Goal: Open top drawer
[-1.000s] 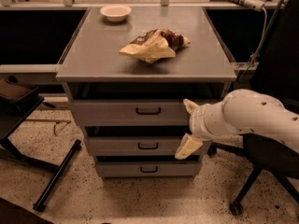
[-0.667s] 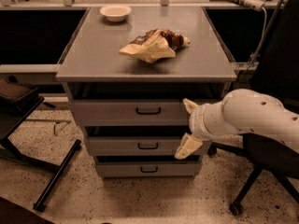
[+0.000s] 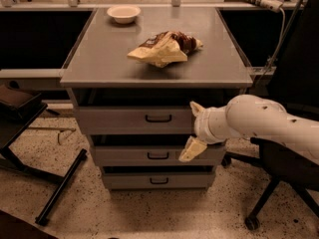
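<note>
The top drawer [image 3: 119,120] is the widest of three grey metal drawers under the grey table, with a small black loop handle [image 3: 158,118] at its centre. Its front stands a little forward of the table frame, with a dark gap above it. My gripper [image 3: 193,130] is to the right of that handle, in front of the drawer's right end. Its two cream fingers [image 3: 192,149] are spread apart, one at the top drawer's height and one down at the middle drawer. They hold nothing.
Two narrower drawers, middle [image 3: 144,156] and bottom [image 3: 139,180], sit below. On the tabletop [image 3: 99,54] lie a crumpled chip bag [image 3: 162,48] and a white bowl [image 3: 123,13]. A dark chair [image 3: 279,178] stands at the right, a black stand [image 3: 30,133] at the left.
</note>
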You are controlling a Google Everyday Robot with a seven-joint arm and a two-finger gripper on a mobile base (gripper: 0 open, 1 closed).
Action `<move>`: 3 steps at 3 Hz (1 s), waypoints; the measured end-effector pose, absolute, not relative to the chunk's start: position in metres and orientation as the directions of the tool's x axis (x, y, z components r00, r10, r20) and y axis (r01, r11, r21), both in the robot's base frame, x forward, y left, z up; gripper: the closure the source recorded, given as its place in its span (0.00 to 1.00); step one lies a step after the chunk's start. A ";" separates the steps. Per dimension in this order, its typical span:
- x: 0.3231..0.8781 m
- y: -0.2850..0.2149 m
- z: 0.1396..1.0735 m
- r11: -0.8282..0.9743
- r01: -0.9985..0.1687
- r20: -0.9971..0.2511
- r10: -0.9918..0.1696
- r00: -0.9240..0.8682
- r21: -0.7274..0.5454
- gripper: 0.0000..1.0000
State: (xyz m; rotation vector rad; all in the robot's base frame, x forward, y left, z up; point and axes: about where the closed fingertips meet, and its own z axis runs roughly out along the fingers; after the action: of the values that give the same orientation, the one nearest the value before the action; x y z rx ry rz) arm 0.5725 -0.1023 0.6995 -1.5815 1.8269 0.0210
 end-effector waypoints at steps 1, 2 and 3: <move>0.594 -0.089 0.688 0.253 -0.875 -0.524 -0.852 0.001 -0.413 0.00; 0.614 -0.074 0.678 0.242 -0.882 -0.524 -0.852 0.007 -0.405 0.00; 0.630 -0.058 0.671 0.219 -0.890 -0.523 -0.852 0.025 -0.400 0.00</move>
State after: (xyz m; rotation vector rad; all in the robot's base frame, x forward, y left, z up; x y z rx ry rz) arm 0.6298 -0.0581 0.6710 -1.6164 1.8063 0.0700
